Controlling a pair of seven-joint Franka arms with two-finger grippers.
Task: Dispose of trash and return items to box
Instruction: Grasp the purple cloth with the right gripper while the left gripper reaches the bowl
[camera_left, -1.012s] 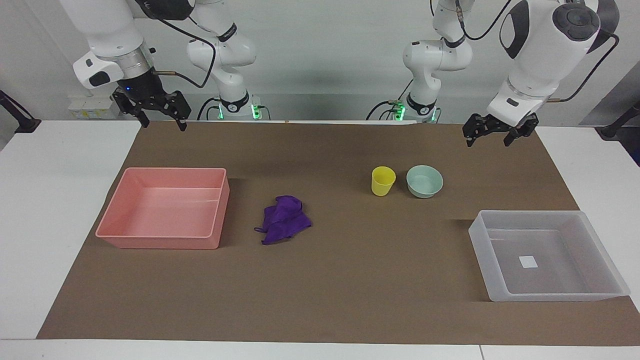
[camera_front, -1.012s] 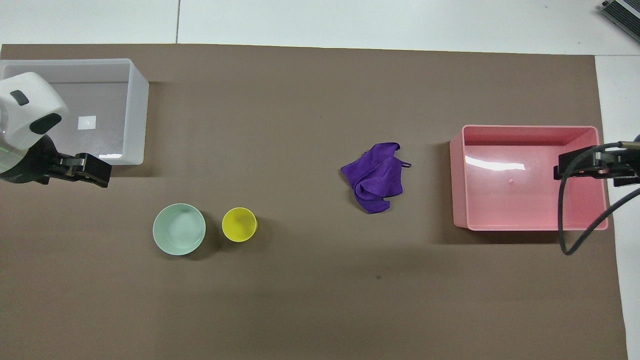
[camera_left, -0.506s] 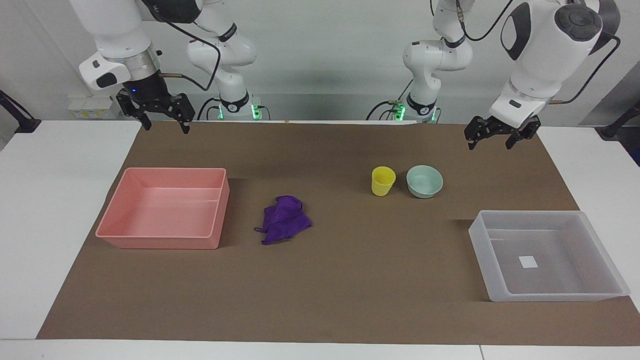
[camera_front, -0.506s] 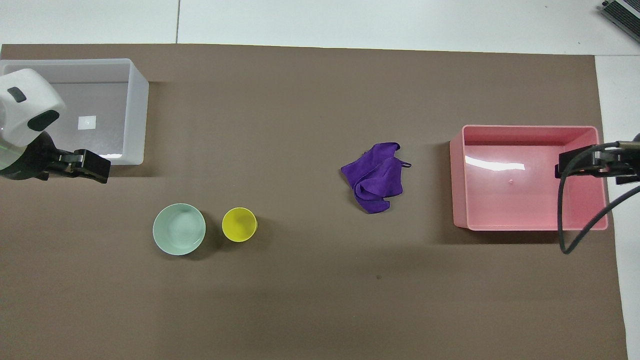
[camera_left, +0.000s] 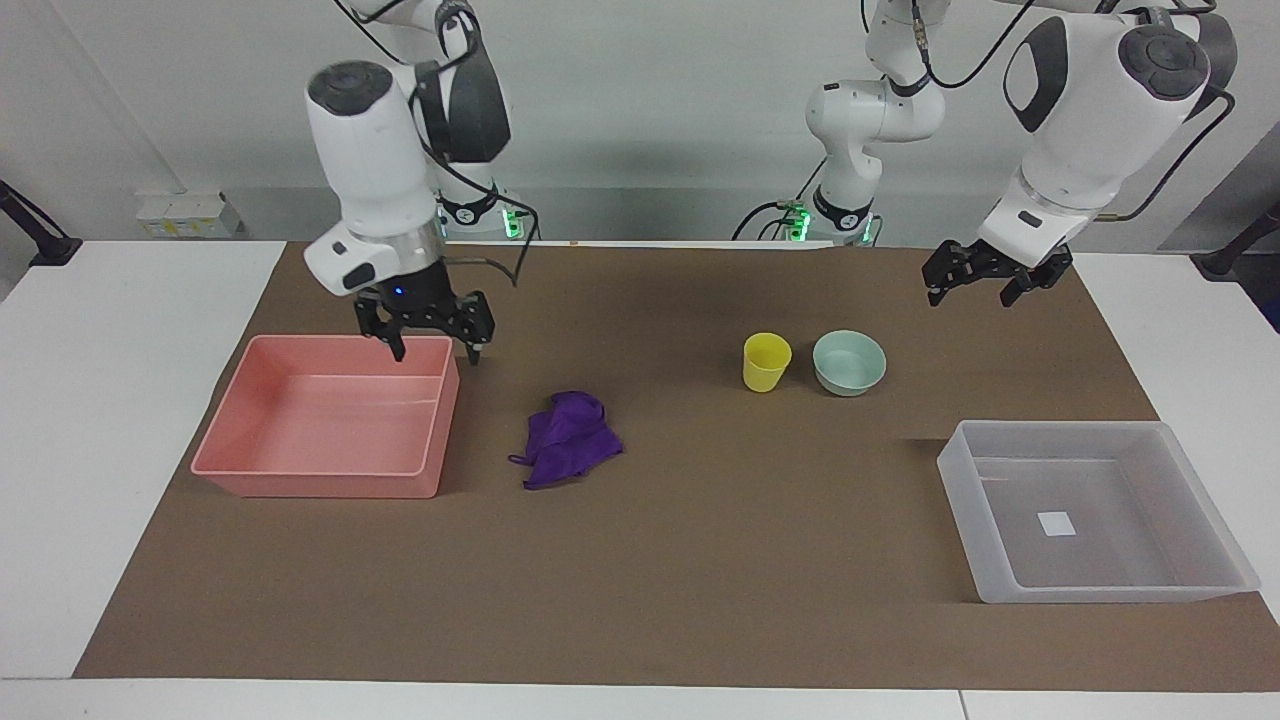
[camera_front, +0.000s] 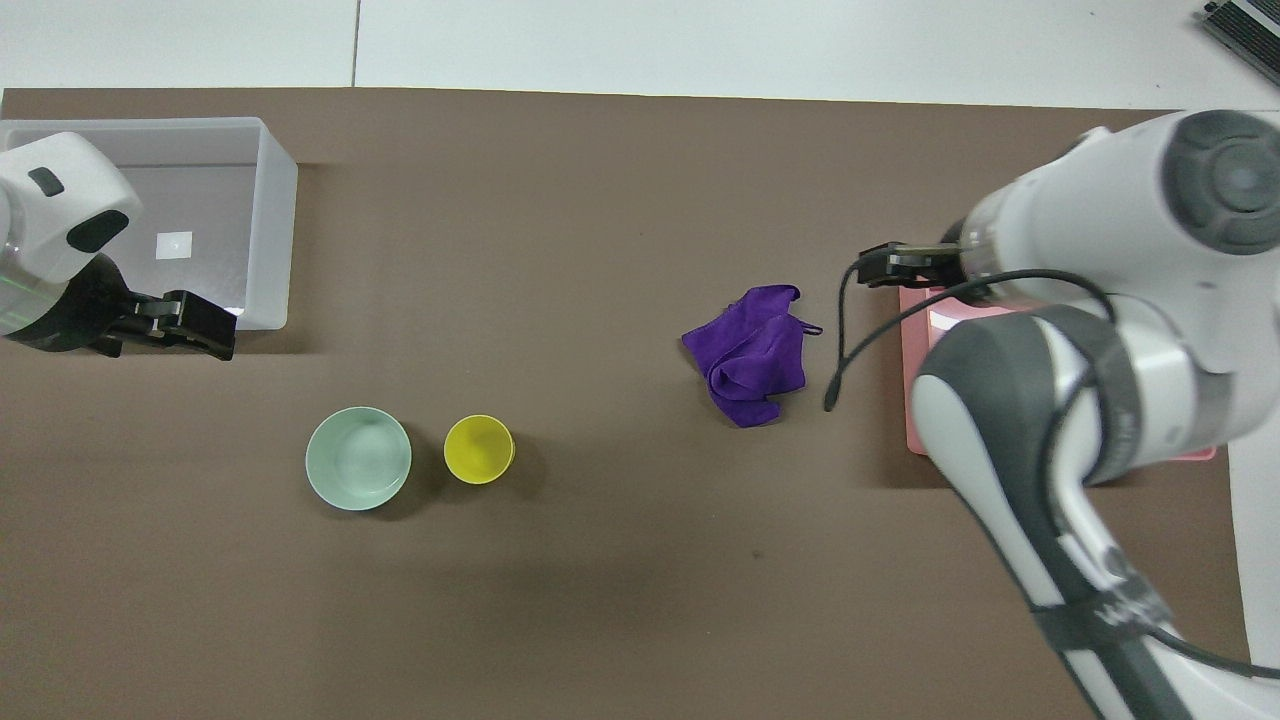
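The right arm (camera_front: 1100, 330) covers most of the pink tray (camera_front: 912, 400) from above. The left arm's (camera_front: 50, 250) white wrist hides a corner of the clear box (camera_front: 270, 200).

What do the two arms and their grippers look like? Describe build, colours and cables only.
Both arms have glossy white rounded shells with dark grey joint caps and panels, and black cables looped outside. The right gripper and left gripper are black, two-fingered, each below a white wrist block with a dark oval inset. A small blue light shows above the right gripper; green lights glow at both bases.

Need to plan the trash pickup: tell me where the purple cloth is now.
The purple cloth lies on the brown mat beside the pink tray, toward the right arm's end, slightly farther from the robots than the yellow cup.
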